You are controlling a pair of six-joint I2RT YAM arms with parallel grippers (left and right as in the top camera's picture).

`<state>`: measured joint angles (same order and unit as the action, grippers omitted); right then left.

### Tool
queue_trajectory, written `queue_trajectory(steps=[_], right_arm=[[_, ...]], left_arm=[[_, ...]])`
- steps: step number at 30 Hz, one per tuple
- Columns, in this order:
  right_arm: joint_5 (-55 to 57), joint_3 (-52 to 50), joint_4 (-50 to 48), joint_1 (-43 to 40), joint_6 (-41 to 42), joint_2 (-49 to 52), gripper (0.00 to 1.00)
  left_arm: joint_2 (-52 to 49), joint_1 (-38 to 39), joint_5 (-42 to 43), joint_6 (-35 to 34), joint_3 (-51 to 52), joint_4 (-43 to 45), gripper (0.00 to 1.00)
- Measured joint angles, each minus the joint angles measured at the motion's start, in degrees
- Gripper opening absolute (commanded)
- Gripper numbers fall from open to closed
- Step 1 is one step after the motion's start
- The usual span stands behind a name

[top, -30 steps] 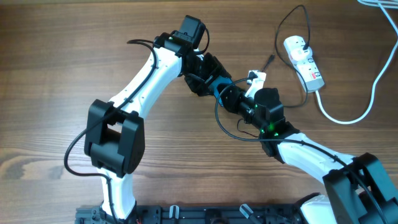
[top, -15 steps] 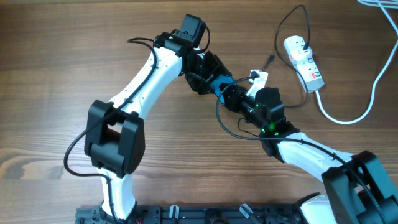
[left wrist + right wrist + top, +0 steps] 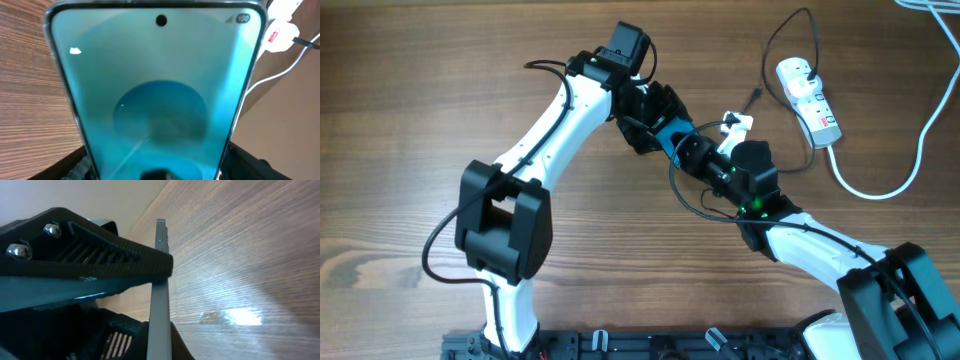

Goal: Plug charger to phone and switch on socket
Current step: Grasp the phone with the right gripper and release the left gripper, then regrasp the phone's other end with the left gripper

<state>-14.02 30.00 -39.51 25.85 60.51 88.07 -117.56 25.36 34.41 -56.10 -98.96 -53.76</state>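
The phone (image 3: 160, 90) with its teal screen fills the left wrist view, and my left gripper (image 3: 159, 167) is opening across its width. In the overhead view the phone (image 3: 671, 137) is held above the table centre between my left gripper (image 3: 662, 122) and right gripper (image 3: 693, 153). In the right wrist view the phone (image 3: 160, 275) shows edge-on, and my right gripper (image 3: 161, 347) is shut on its near end. The socket (image 3: 810, 100) lies at the back right with the white adapter (image 3: 797, 72) in it. The charger's black cable loops round, and its tip (image 3: 757, 96) lies loose on the table.
The socket's thick white cord (image 3: 880, 190) curves along the right side to the far edge. The socket (image 3: 280, 32) and its cord also show at the top right of the left wrist view. My left gripper's body (image 3: 90, 255) crosses the right wrist view. Bare wood table (image 3: 420, 90) lies to the left.
Both grippers, with the phone between them, have hardly moved. The socket and the cable have not moved.
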Motion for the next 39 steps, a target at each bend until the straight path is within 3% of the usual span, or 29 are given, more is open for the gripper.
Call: queue_trajectory(steps=[4,11,17,20,26,35,39], right_arm=[[-2.5,0.0,-0.2,0.2,8.5,0.0,0.05],[-11.4,0.0,0.8,0.4,27.0,0.0,0.04],[-20.4,0.0,-1.4,0.4,46.3,0.0,0.04],[-22.8,0.0,-4.7,0.6,52.0,0.0,0.04],[-24.1,0.1,-11.1,0.6,56.6,0.0,0.04],[-22.0,0.1,-9.4,0.6,57.8,0.0,0.04],[-20.2,0.1,-9.4,0.6,57.8,0.0,0.04]], left_arm=[[0.0,-2.7,0.7,3.8,0.0,-0.2,0.84],[4.3,-14.3,-0.8,11.7,0.0,-2.4,0.86],[14.8,-22.8,-7.0,18.1,0.0,-9.7,0.87],[17.0,-25.6,-10.1,19.3,-0.1,-14.3,0.87],[17.4,-27.6,-12.9,20.5,-0.1,-18.3,0.96],[17.4,-27.2,-4.3,20.7,-0.1,-23.3,0.87],[17.4,-24.3,1.0,20.7,0.0,-24.9,0.88]])
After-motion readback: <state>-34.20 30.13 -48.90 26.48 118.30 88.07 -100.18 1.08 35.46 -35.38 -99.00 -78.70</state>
